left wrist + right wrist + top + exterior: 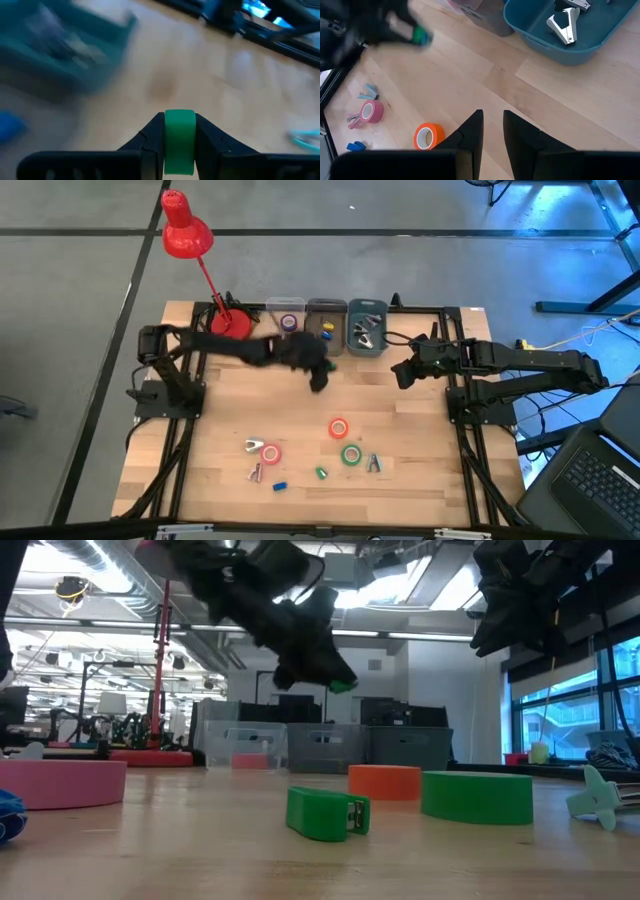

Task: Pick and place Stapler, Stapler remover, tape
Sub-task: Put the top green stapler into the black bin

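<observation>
My left gripper (pixel 318 376) hangs over the table's far middle, in front of the bins, shut on a small green stapler (pixel 179 135), which also shows as a green tip (pixel 342 686) in the low view. My right gripper (pixel 492 124) waits raised at the far right with a narrow gap between its fingers and nothing in it. On the near half of the table lie an orange tape (pixel 338 427), a pink tape (pixel 270 452), a green tape (pixel 351 455), three staple removers (pixel 373 464) (pixel 253 445) (one grey, one pink, one teal), a second green stapler (pixel 328 813) and a blue one (pixel 280 485). My left gripper pinches the green stapler's two side faces (pixel 179 150) between its two fingers. The stapler's end sticks out a little past the fingertips. The fingers slant downward, and the stapler is lifted clear, well above the table.
Along the far edge stand a clear bin (pixel 290 304) with a purple tape, a grey bin (pixel 326 306) and a teal bin (pixel 367 346) with staple removers. A red desk lamp (pixel 188 232) stands at the far left. Bare wood lies between the bins and the near objects.
</observation>
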